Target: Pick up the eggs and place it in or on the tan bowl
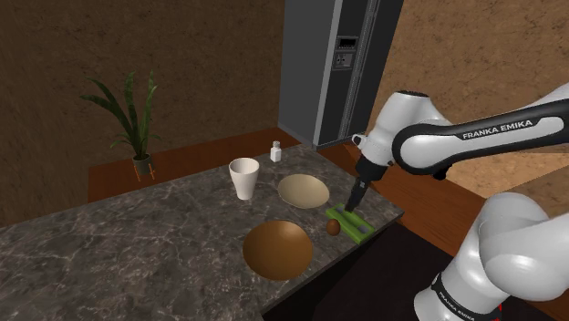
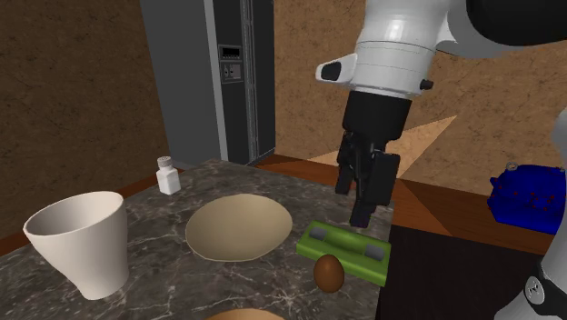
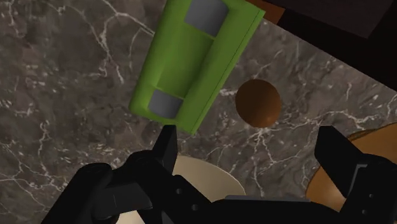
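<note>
A brown egg (image 1: 334, 225) (image 2: 329, 272) (image 3: 258, 102) lies on the dark marble counter (image 1: 137, 246), right beside a green block with grey pads (image 1: 352, 222) (image 2: 345, 247) (image 3: 194, 60). The tan bowl (image 1: 303, 191) (image 2: 238, 226) (image 3: 213, 181) sits just beyond them, toward the shoulder view's left. My black gripper (image 1: 354, 201) (image 2: 355, 205) (image 3: 251, 149) hangs open a little above the green block and the egg, holding nothing. In the wrist view the egg lies on the counter just beyond the gap between the fingers.
A larger brown bowl (image 1: 278, 248) (image 3: 382, 140) sits near the counter's front edge. A white cup (image 1: 243, 178) (image 2: 80, 241) and a small shaker (image 1: 275, 151) (image 2: 167, 175) stand further back. The counter edge is close by the green block. A grey fridge (image 1: 342, 64) stands behind.
</note>
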You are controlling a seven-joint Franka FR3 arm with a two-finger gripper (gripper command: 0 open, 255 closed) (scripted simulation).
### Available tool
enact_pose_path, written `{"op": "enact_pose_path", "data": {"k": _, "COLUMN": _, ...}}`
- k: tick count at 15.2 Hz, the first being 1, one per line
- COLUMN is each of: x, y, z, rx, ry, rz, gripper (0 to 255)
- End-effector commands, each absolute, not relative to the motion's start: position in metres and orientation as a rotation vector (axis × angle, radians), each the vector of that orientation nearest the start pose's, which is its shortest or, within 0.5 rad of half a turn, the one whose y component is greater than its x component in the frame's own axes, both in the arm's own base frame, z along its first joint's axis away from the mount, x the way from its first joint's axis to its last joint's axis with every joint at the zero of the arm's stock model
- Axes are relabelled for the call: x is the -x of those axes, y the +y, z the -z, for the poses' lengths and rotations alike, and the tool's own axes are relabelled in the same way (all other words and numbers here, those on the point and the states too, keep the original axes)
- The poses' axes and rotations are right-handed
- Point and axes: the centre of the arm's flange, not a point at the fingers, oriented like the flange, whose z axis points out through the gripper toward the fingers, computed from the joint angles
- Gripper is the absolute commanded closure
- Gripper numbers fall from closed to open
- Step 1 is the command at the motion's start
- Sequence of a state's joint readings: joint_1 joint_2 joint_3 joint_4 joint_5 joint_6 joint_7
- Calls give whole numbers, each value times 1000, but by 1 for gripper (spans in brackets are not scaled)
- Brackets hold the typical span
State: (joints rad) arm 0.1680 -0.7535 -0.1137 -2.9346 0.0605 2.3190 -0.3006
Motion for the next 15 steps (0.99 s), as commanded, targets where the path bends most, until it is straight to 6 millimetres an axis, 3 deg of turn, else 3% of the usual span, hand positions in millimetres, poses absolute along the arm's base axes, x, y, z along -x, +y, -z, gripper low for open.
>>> {"op": "enact_pose_path", "data": {"k": 1, "x": -307, "y": 32, "z": -349, "rx": 2950, "ry": -541, "rz": 259, "gripper": 0}}
{"op": "enact_pose_path", "data": {"k": 4, "x": -308, "y": 45, "z": -314, "rx": 2903, "ry": -582, "rz": 302, "gripper": 0}}
{"op": "enact_pose_path", "data": {"k": 12, "x": -315, "y": 54, "z": -272, "rx": 2900, "ry": -586, "rz": 305, "gripper": 0}}
{"op": "enact_pose_path", "data": {"k": 15, "x": -315, "y": 54, "z": -272, "rx": 2900, "ry": -586, "rz": 305, "gripper": 0}}
